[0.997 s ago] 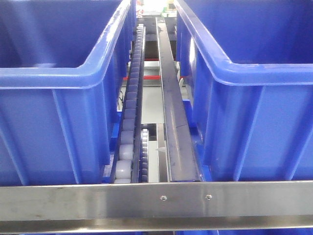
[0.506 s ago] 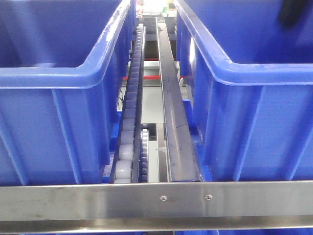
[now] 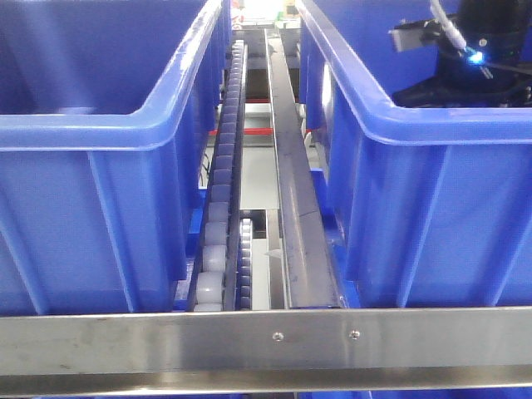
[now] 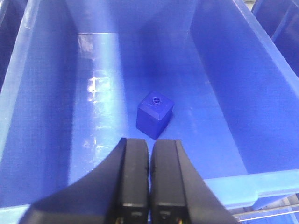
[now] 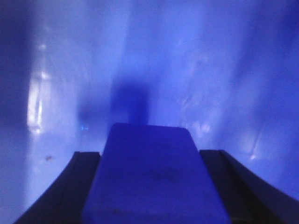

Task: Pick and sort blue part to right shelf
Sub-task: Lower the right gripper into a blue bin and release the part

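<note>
Blue part (image 5: 154, 172) pinched between right gripper (image 5: 152, 186) jaws, held inside right bin (image 3: 432, 125), above blurred bin floor. Right arm (image 3: 474, 50) visible over that bin in front view. Left gripper (image 4: 149, 182) jaws pressed together, empty, hovering over another bin (image 4: 46, 116) with second blue block (image 4: 155, 113) upright on its floor.

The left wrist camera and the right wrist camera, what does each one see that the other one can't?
Only the left wrist view shows a small blue block standing loose on the floor of a blue bin, with the left claw shut and empty above it. Only the right wrist view shows the right claw shut on a blue part, with its shadow on the blurry blue surface behind. Both look past dark claw fingers at blue plastic.
</note>
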Controlling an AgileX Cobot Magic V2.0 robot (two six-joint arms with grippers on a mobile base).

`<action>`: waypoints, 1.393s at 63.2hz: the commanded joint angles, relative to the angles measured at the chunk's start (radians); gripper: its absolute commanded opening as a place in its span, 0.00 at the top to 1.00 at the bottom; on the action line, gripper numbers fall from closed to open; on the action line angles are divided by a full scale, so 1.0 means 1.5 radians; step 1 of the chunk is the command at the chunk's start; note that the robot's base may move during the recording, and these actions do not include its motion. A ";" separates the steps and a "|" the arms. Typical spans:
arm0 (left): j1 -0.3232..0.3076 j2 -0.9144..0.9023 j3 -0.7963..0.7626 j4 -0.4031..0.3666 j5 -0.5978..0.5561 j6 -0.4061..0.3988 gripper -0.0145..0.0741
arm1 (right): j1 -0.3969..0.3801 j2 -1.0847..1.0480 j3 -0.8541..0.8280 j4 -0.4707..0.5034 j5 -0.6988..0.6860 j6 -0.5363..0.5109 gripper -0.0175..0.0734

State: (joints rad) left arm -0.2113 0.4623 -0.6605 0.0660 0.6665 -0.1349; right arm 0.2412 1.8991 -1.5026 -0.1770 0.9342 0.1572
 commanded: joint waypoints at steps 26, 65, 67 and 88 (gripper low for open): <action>-0.002 -0.095 -0.020 0.031 0.036 -0.001 0.70 | -0.003 -0.107 -0.023 -0.017 -0.045 -0.003 0.22; -0.002 -0.310 -0.020 0.111 0.125 -0.002 0.70 | -0.003 -0.608 0.385 -0.016 -0.234 -0.004 0.71; -0.002 -0.310 -0.020 0.111 0.124 -0.002 0.70 | -0.003 -0.645 0.419 -0.016 -0.246 -0.004 0.71; -0.002 -0.310 -0.017 0.111 0.125 -0.002 0.70 | -0.003 -1.049 0.663 -0.016 -0.270 -0.004 0.71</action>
State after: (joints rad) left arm -0.2113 -0.0081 -0.6646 0.2231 0.9314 -0.1349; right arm 0.2412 0.4635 -0.5339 -0.1787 0.6149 0.1551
